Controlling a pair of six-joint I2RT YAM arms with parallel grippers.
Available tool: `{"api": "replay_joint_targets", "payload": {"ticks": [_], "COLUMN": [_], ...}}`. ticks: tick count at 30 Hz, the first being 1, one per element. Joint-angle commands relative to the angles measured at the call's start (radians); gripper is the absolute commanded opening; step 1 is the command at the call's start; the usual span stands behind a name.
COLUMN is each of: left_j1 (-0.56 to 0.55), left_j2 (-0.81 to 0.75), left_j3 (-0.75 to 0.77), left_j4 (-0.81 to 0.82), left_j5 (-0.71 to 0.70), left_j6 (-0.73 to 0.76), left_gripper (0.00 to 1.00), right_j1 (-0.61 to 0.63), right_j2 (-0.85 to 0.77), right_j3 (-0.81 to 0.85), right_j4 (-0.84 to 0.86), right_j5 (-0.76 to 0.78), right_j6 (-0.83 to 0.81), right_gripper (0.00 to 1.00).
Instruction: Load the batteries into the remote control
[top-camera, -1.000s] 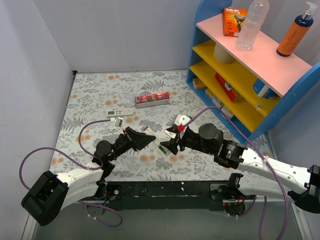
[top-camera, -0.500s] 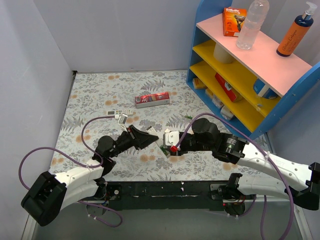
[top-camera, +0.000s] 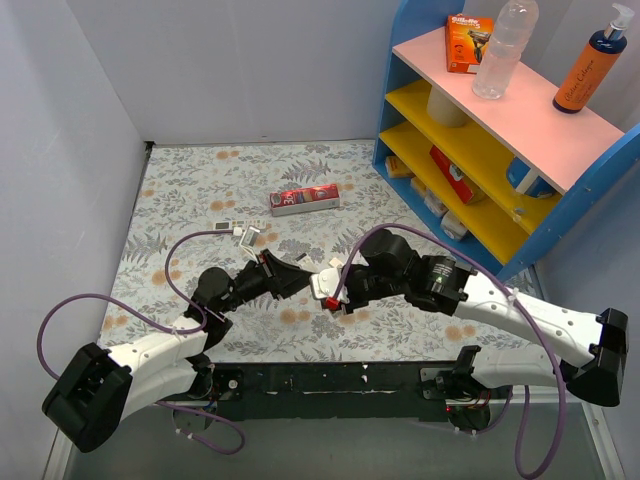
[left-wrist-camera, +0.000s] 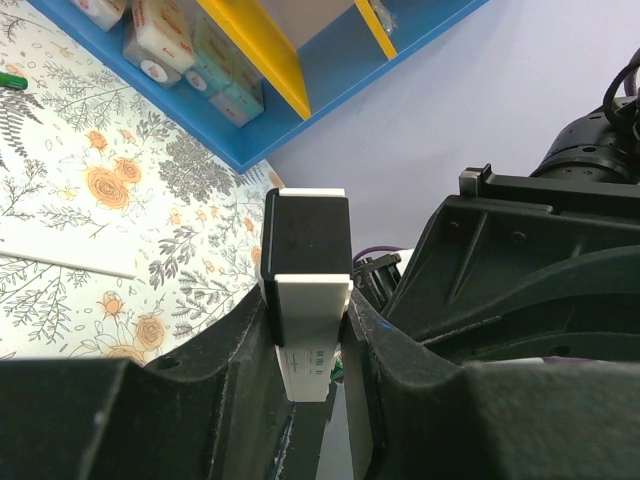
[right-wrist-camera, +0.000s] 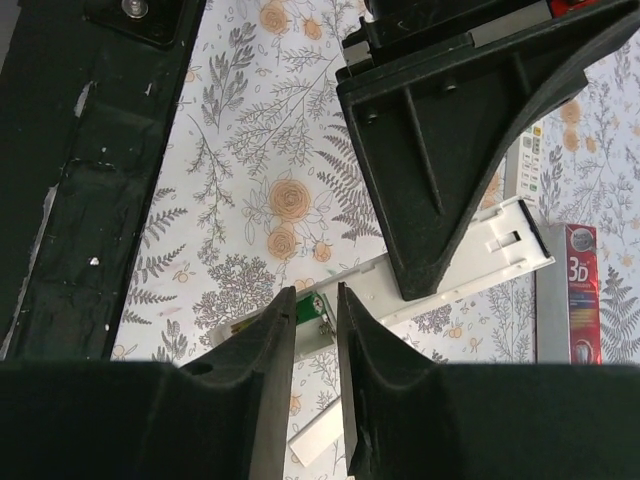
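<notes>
The remote control (right-wrist-camera: 480, 250) is held back-up above the floral table, its battery bay open at the near end. My left gripper (left-wrist-camera: 310, 330) is shut on it, and its black fingers (right-wrist-camera: 440, 150) straddle the white bar (left-wrist-camera: 312, 310). A green battery (right-wrist-camera: 318, 308) lies in the bay. My right gripper (right-wrist-camera: 315, 295) hovers right over it, jaws a narrow gap apart with nothing between them. In the top view the left gripper (top-camera: 300, 275) and right gripper (top-camera: 335, 297) meet over the remote (top-camera: 322, 283). Another green battery (left-wrist-camera: 10, 80) lies near the shelf.
A red carton (top-camera: 305, 199) lies behind the grippers and also shows in the right wrist view (right-wrist-camera: 568, 290). A second small white remote with buttons (right-wrist-camera: 527, 165) lies beside it. A loose white strip (right-wrist-camera: 310, 440) lies near the bay. The blue shelf (top-camera: 500, 130) stands at right.
My right gripper has swung left and down, closing in on the left gripper over the remote's open bay. The left gripper has shifted slightly right with the remote.
</notes>
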Motion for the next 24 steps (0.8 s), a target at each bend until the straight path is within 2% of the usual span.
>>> {"api": "replay_joint_targets", "payload": {"ticks": [1, 24], "left_j1": [-0.001, -0.001], "left_j2": [-0.021, -0.026], "left_j3": [0.039, 0.027], "left_j4": [0.005, 0.066], "left_j5": [0.015, 0.028], "left_j6": [0.016, -0.019], "left_gripper": [0.00, 0.00], "right_j1": [0.001, -0.001], "right_j2": [0.023, 0.056], "right_j3": [0.065, 0.032], "right_j4": [-0.030, -0.032], "right_j5": [-0.030, -0.012], "right_j6": [-0.021, 0.002], "right_gripper": [0.29, 0.18]}}
